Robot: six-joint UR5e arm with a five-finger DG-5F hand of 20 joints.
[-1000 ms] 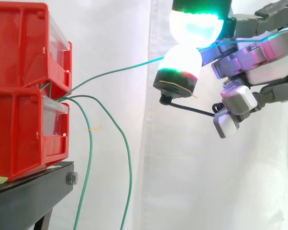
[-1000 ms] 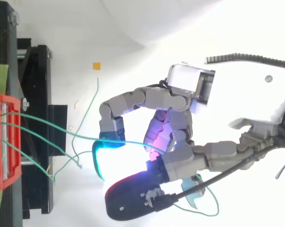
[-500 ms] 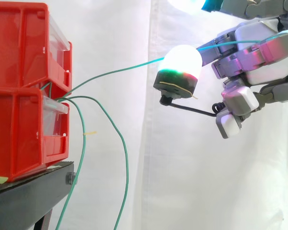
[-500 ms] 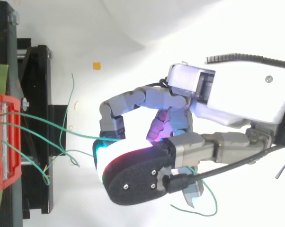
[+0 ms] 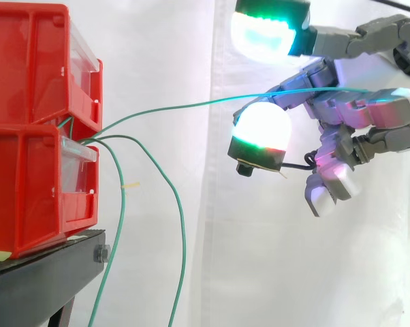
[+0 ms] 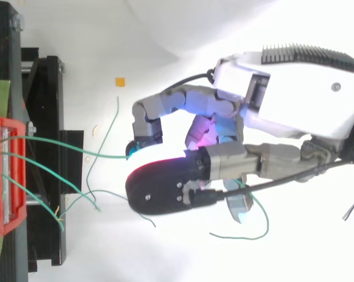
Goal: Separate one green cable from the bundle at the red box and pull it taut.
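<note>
The hand [image 5: 358, 112] has its fingers [image 5: 396, 133] curled about the thin green plastic-sheathed cable [image 5: 191, 104], which runs outward beyond the fingertips to the stacked red plastic bins [image 5: 28, 136]; judged light, limp and slippery, it should be gripped firmly close to the hand.

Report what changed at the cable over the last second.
The two glowing pads that pinched the green cable have parted, the upper one lifting. The hand dropped slightly, and the cable now runs through the gap and across its curled fingers. The hanging cables swayed. Red bins and stand stayed put.
</note>
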